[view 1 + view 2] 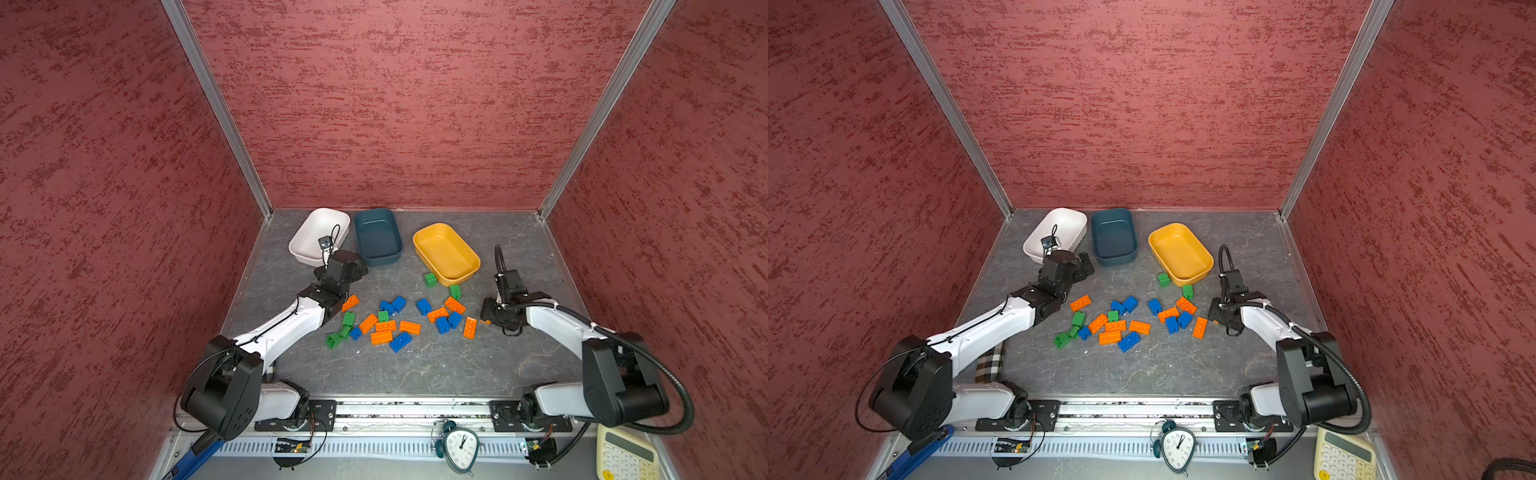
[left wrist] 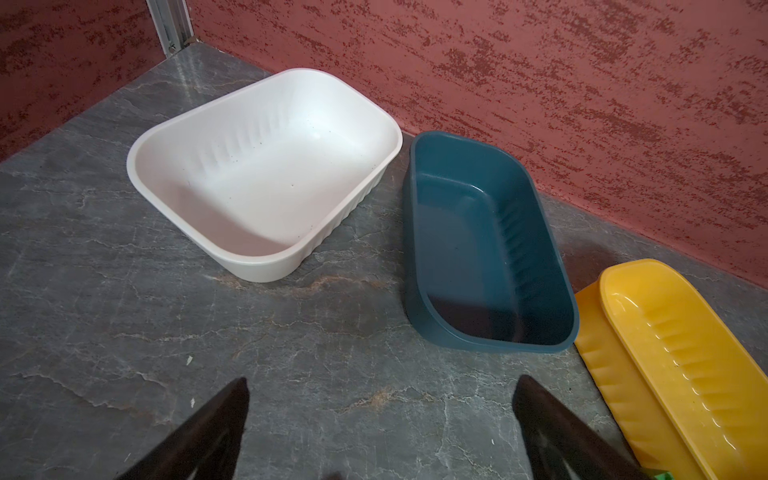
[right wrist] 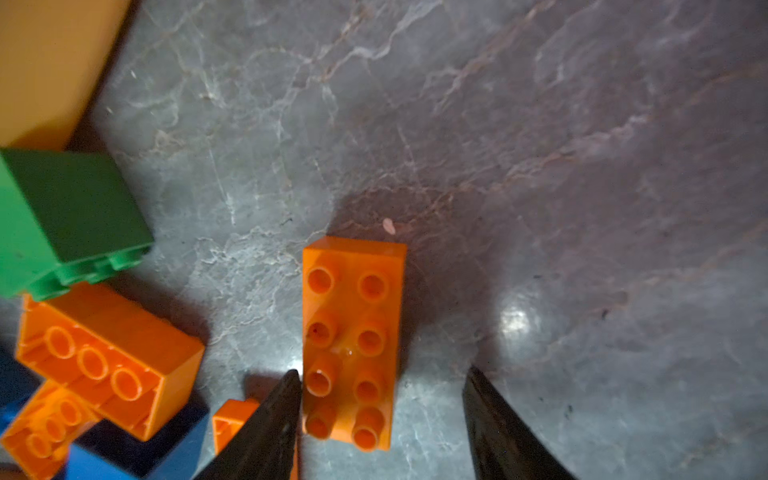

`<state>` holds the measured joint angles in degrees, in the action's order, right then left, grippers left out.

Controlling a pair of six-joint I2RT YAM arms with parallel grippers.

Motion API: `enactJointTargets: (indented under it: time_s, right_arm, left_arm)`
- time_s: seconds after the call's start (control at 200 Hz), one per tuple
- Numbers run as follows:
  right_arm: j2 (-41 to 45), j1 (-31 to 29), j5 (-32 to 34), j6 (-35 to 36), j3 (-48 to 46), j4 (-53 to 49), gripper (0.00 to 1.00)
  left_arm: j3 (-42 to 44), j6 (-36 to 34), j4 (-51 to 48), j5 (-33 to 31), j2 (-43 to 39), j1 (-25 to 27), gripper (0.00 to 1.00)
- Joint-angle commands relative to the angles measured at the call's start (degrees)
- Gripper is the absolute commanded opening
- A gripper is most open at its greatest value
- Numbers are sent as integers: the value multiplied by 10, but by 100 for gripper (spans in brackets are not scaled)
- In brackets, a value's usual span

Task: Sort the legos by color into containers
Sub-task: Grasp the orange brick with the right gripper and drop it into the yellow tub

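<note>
Several orange, blue and green legos (image 1: 386, 326) lie scattered mid-table in both top views. The white container (image 1: 311, 232), the teal container (image 1: 376, 237) and the yellow container (image 1: 444, 249) stand empty along the back. My left gripper (image 2: 382, 386) is open over bare table just in front of the white container (image 2: 266, 166) and teal container (image 2: 490, 249). My right gripper (image 3: 383, 372) is low at the pile's right end, open around a flat orange lego (image 3: 353, 340). One finger (image 3: 270, 424) touches its side; the other stands apart from it.
A green lego (image 3: 62, 220) and more orange legos (image 3: 108, 361) lie close beside the right gripper, near the yellow container's wall (image 3: 41, 62). Two green legos (image 1: 430, 279) rest against that container. An alarm clock (image 1: 459, 449) and a calculator (image 1: 623, 457) sit past the front rail. Red walls enclose three sides.
</note>
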<state>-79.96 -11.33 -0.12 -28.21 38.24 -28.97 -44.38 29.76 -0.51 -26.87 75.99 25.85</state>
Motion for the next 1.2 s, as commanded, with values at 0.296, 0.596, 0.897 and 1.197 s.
enactJointTargets:
  time_s: [0.296, 0.596, 0.897, 1.197]
  right_arm:
    - [2, -26, 80, 15, 11, 9, 37]
    - [109, -27, 98, 32, 20, 35, 24]
    - [89, -27, -41, 74, 109, 178, 23]
    - [-128, -26, -31, 129, 279, 161, 25]
  left_arm:
    - [-18, 10, -4, 8, -3, 15, 99]
    - [-19, -2, 11, 9, -5, 36, 99]
    - [-26, 4, 12, 11, 2, 53, 99]
    - [-26, 12, -19, 0, -8, 62, 99]
